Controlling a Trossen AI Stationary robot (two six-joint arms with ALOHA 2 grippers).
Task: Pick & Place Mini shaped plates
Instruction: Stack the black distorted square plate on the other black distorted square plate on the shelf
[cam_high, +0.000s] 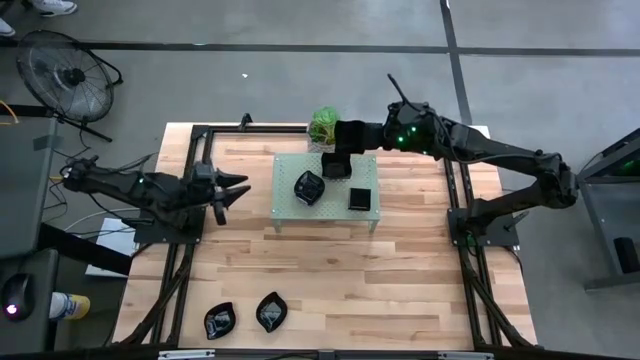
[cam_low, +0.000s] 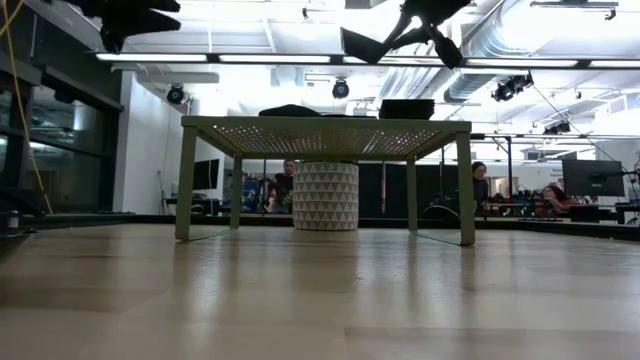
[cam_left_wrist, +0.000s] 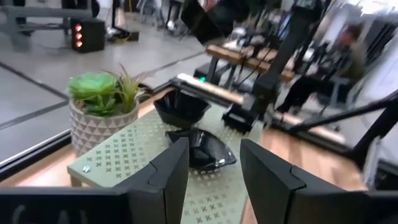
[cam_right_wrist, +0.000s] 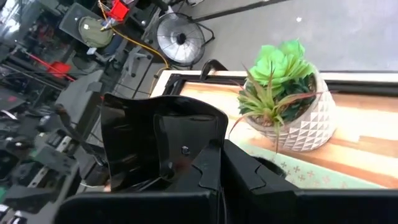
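Plates are what matters here: small, glossy, black, rigid dishes, which I judge to be light, hard and slippery, and liable to chip if dropped; the raised rim looks the sensible place to pinch, one finger inside and one outside, since the slick flat face offers nothing to hold; the right gripper (cam_high: 366, 133) has done just that, its fingers pressed together on the wall of a square plate (cam_right_wrist: 158, 143), which hangs tilted above the rack's (cam_high: 285, 205) far edge, near the plant (cam_high: 324, 124) that stands just beyond that edge; whether this plate touches the rack I cannot tell. On the rack, a pale green perforated stand in the middle of the table (cam_high: 400, 270) towards its far side, lie three more: a rounded, many-sided plate (cam_high: 308, 186) near the centre and a small square one (cam_high: 360, 197) towards the rack's right edge, apart from each other, and a third at the far edge; two leaf-like plates (cam_high: 220, 320) (cam_high: 271, 311) sit side by side near the table's near-left corner, well apart from the rack. The left gripper (cam_high: 228, 191) waits off the rack's left edge, fingers spread and holding nothing, pointing at the rack; the grip on the rim looks narrow, so a tilted glossy plate could slip or swing.
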